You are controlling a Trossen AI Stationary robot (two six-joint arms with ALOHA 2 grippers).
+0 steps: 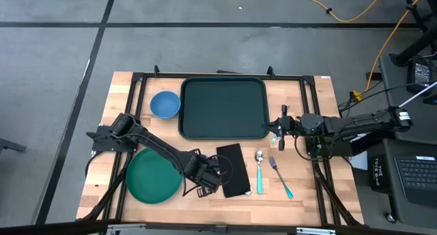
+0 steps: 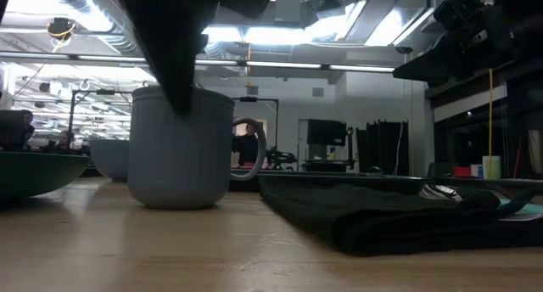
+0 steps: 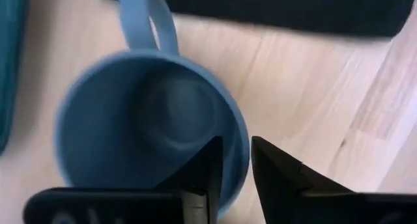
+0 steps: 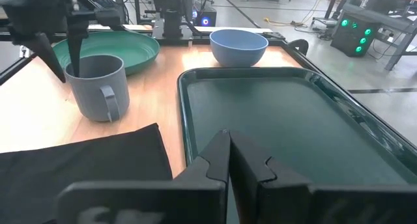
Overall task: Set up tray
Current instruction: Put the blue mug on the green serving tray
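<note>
The dark green tray (image 1: 222,106) lies at the table's far middle, also in the right wrist view (image 4: 293,126). A grey-blue mug (image 3: 150,120) stands upright on the wood between the green plate (image 1: 153,175) and the black napkin (image 1: 232,169); it shows too in the low view (image 2: 182,148) and the right wrist view (image 4: 98,87). My left gripper (image 3: 236,142) is over the mug, closing on its wall. My right gripper (image 4: 228,136) is shut, raised over the tray's right rim (image 1: 278,128). My left gripper is closing on the mug's rim wall (image 3: 240,129), on the side away from the handle (image 3: 146,22). One finger (image 3: 207,165) is inside the mug and one (image 3: 277,172) outside. The fingers come from above, pointing down. The mug stands upright with its base on the table. My right gripper's shut fingertips are above the tray's rim (image 4: 186,146); they do not touch it.
A blue bowl (image 1: 164,104) sits left of the tray. A spoon (image 1: 259,170) and a fork (image 1: 280,177) with teal handles lie right of the napkin. Black frame rails border the table's left and right sides.
</note>
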